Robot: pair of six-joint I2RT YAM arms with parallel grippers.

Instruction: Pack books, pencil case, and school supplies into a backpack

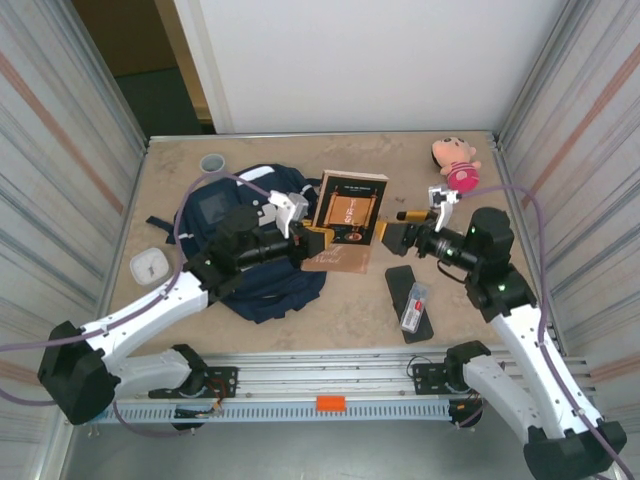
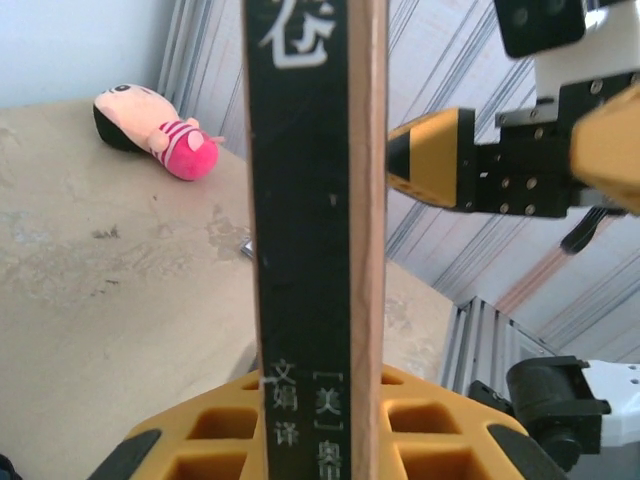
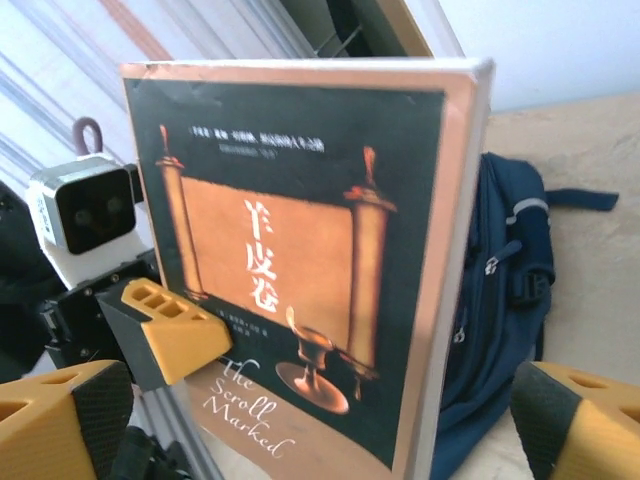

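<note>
One gripper on one book, mid-tabletop.

- The left gripper (image 2: 318, 445) is clamped on the book (image 1: 350, 208). Its fingers (image 2: 190, 440) pinch front and back covers near a lower corner. In the left wrist view the book is edge-on, running straight up out of the jaws.
- The right gripper (image 1: 397, 236) is just beside the book's right edge. Its jaws are spread wide and hold nothing. In the right wrist view its fingers (image 3: 65, 420) sit at either side, clear of the front cover.
- The book is dark brown with an orange scroll graphic. It is held up and tilted, with the cover facing the right wrist camera.
- The backpack (image 1: 270, 290) lies on the left half of the tabletop, between centre and the left edge. It is just left of the book, partly under the left arm.
- The pencil case (image 1: 400, 283) lies flat towards the near edge, right of centre.
- The packet (image 1: 413, 308), whitish with red markings, lies on top of the case.
- The plush toy (image 1: 457, 163) is in the far right corner.
- The grey cup (image 1: 212, 162) is by the far edge, left side.
- The white square object (image 1: 150, 266) is near the left edge, apart from the backpack.
</note>
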